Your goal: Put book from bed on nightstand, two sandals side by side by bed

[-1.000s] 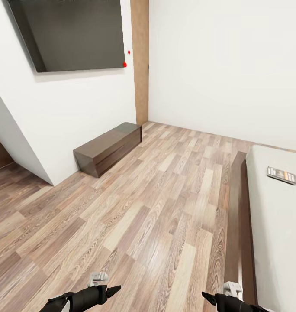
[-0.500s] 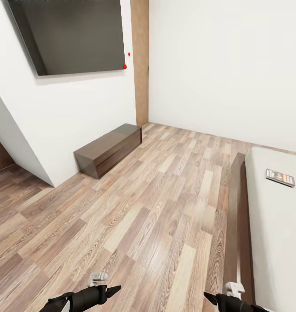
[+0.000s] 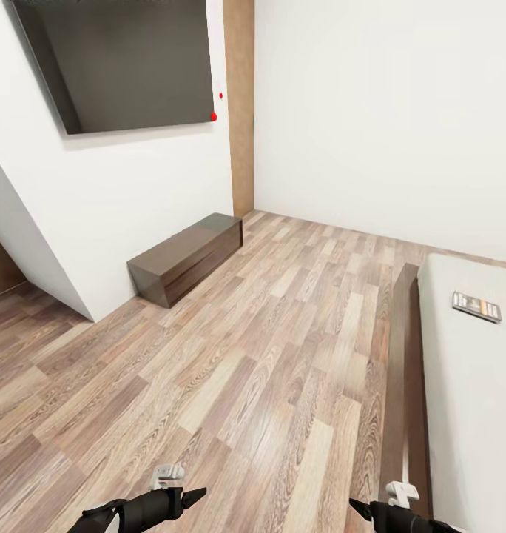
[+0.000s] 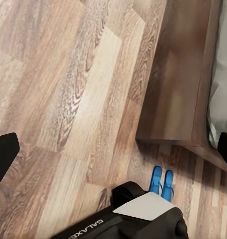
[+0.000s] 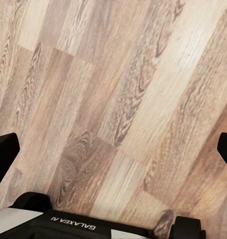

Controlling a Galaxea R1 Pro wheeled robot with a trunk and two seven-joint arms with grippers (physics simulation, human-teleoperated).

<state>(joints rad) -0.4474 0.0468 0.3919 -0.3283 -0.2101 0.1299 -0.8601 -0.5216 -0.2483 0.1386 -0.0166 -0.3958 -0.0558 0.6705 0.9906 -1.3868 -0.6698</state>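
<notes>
1. The book (image 3: 476,306) lies on the bed (image 3: 467,414), so it's not moved yet.
2. Sandals (image 4: 162,182) are side by side on the floor (image 3: 245,370), near the bed frame corner; looks roughly placed.
3. Left gripper (image 3: 185,497) and right gripper (image 3: 360,507): both fingers apart, empty.
4. No nightstand located yet.

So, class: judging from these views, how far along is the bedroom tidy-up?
Done: the sandals lie side by side on the floor near the bed. In hand: nothing; left gripper and right gripper are empty. Left: the book lies on the mattress.
</notes>
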